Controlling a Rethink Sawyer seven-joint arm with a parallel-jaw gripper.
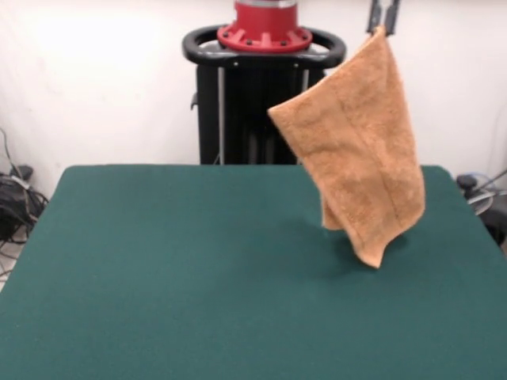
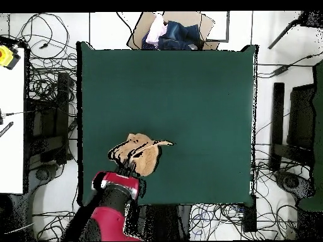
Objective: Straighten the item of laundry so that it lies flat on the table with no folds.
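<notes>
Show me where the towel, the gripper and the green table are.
towel (image 1: 356, 150): front view, middle of the hanging cloth.
gripper (image 1: 382, 20): front view, dark fingers at the towel's top corner.
table (image 1: 158, 261): front view, bare green surface.

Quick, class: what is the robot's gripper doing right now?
Gripper: closed on one corner of the orange-tan terry-cloth towel, which hangs above the dark green felt table.

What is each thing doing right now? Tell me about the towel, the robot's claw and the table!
towel: lifted up, hanging by one corner, lowest tip at or just above the table, not flat
gripper: shut on the towel's top corner
table: green top, nothing lying flat on it
cardboard box: past the table's far edge, open, clothes inside
</notes>
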